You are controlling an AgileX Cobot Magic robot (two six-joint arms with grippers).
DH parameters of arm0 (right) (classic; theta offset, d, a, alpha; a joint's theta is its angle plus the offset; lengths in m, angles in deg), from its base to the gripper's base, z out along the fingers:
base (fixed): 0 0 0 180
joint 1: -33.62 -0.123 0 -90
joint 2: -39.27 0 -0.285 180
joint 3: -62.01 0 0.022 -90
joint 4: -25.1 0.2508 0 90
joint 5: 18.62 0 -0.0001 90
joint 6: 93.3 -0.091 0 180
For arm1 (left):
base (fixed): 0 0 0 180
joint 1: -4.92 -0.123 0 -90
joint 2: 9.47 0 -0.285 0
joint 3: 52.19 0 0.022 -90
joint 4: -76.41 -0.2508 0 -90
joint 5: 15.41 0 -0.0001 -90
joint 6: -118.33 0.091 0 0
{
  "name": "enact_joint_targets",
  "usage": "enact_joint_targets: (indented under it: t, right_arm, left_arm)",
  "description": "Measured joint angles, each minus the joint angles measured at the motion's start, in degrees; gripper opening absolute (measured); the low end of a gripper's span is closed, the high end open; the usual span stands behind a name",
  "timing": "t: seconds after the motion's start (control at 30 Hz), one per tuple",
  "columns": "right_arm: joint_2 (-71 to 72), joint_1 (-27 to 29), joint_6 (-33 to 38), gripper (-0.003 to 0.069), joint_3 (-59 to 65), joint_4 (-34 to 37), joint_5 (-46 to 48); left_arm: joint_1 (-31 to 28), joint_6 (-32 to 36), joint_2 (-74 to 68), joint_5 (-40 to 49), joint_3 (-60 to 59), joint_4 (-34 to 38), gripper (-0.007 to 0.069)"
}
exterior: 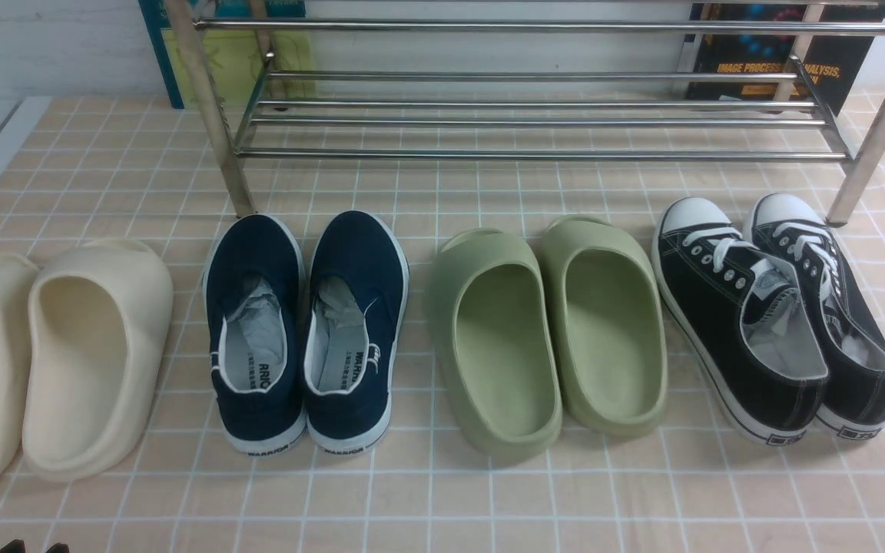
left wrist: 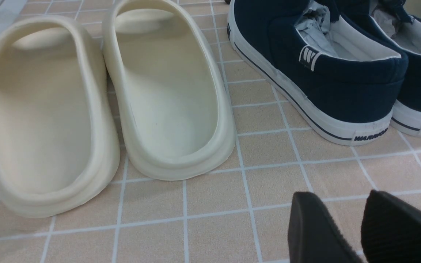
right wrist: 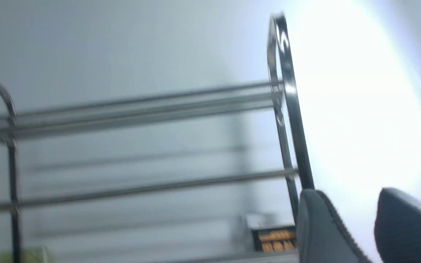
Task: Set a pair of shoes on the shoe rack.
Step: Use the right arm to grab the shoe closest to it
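At 7 o'clock in the front view, the left pincer [left wrist: 336, 199] of black ribbed fingers hangs low over the peach tile-patterned counter [exterior: 442, 491], fingers apart and holding nothing, with the cream foam slides [exterior: 97, 353] at its 11 o'clock and well apart from the task's shoes. Along the counter run four pairs, eight shoes in all: two cream slides at 9 o'clock, two navy canvas slip-ons with white soles [exterior: 258, 253], two green foam slides [exterior: 488, 346] near the middle, and at 3 o'clock the two black canvas lace-up sneakers with white toe caps [exterior: 707, 307]. The sneakers rest on the counter, touching side by side, not yet on the one shiny silver tube shoe rack [exterior: 535, 153] that spans 12 o'clock. Their long axis runs from heels at 5 o'clock to toes at 11 o'clock, so the toes already point towards the rack's lower bars, just beside its right front leg. The right pincer [right wrist: 345, 197] of grey fingers is also spread and empty. Its own blurred view shows only the rack, so exactly which way the sneakers lie from it cannot be told. Being on the right, they are likely nearer the right arm.
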Motion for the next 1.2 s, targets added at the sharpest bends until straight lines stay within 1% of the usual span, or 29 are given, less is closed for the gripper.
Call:
enact_joint_targets:
  t: [0.03,0.07,0.13,0.2,0.23,0.3,0.37,0.4,0.47,0.6,0.67,0.77,0.9,0.97,1.03,1.07,1.1,1.17,1.2]
  right_arm:
    - [0.0,0.0,-0.46,0.0239,0.0,0.0,0.0]
    - [0.0,0.0,-4.66,0.0239,0.0,-0.19,-1.76]
    - [0.0,0.0,-8.01,0.0239,0.0,-0.2,-1.93]
    - [0.0,0.0,-9.9,0.0221,-0.72,-0.2,-1.04]
    - [-0.19,0.0,-10.34,0.0201,-1.99,-0.25,0.54]
    - [-1.9,0.0,-10.4,0.013,-6.6,-0.25,3.51]
    - [-5.19,0.0,-8.38,0.0036,-12.83,-0.25,6.68]
    - [-6.86,0.0,-6.72,0.0008,-16.07,-0.25,7.99]
    - [-11.15,0.0,-1.77,-0.0015,-21.53,-0.38,11.04]
    - [-22.24,0.0,8.77,-0.0016,-28.34,-0.44,16.57]
    - [-27.85,0.0,11.39,-0.0016,-28.79,-0.44,18.91]
    - [-37.14,0.0,11.21,-0.0016,-29.0,-0.44,25.77]
    - [-48.92,0.0,3.28,-0.001,-32.24,-0.12,41.24]
    - [-55.6,-0.36,0.77,-0.0003,-36.51,0.19,51.9]
    - [-61.19,-2.4,1.98,0.0009,-42.36,0.42,61.11]
    - [-62.79,-3.31,3.32,0.0015,-44.91,0.97,63.59]
    - [-66.52,-5.75,5.81,0.0035,-48.8,1.58,68.52]
    - [-70.08,-8.38,8.84,0.0063,-53.69,3.0,72.39]
    - [-72.5,-10.21,10.77,0.0089,-56.4,4.01,74.59]
  left_arm:
    - [0.0,0.0,0.0,0.0,0.0,0.0,0.024]
    - [0.0,0.0,0.0,0.0,0.0,0.0,0.024]
    - [0.0,0.0,0.0,0.0,0.0,0.0,0.024]
    - [0.0,0.0,0.0,0.0,0.0,0.0,0.024]
    - [0.0,0.0,0.0,0.0,0.0,0.0,0.024]
    - [0.0,0.0,0.0,0.0,0.0,0.0,0.024]
    - [0.0,0.0,0.0,0.0,0.0,0.0,0.024]
    - [0.0,0.0,0.0,0.0,0.0,0.0,0.024]
    - [0.0,0.0,0.0,0.0,0.0,0.0,0.024]
    - [0.0,0.0,0.0,0.0,0.0,0.0,0.024]
    - [0.0,0.0,0.0,0.0,0.0,0.0,0.024]
    - [0.0,0.0,0.0,0.0,0.0,0.0,0.024]
    - [0.0,0.0,0.0,0.0,0.0,0.0,0.024]
    - [0.0,0.0,0.0,0.0,0.0,0.0,0.024]
    - [0.0,0.0,0.0,0.0,0.0,0.0,0.024]
    - [0.0,0.0,0.0,0.0,0.0,0.0,0.024]
    - [0.0,0.0,0.0,0.0,0.0,0.0,0.024]
    - [0.0,0.0,0.0,0.0,0.0,0.0,0.024]
    - [0.0,0.0,0.0,0.0,0.0,0.0,0.024]
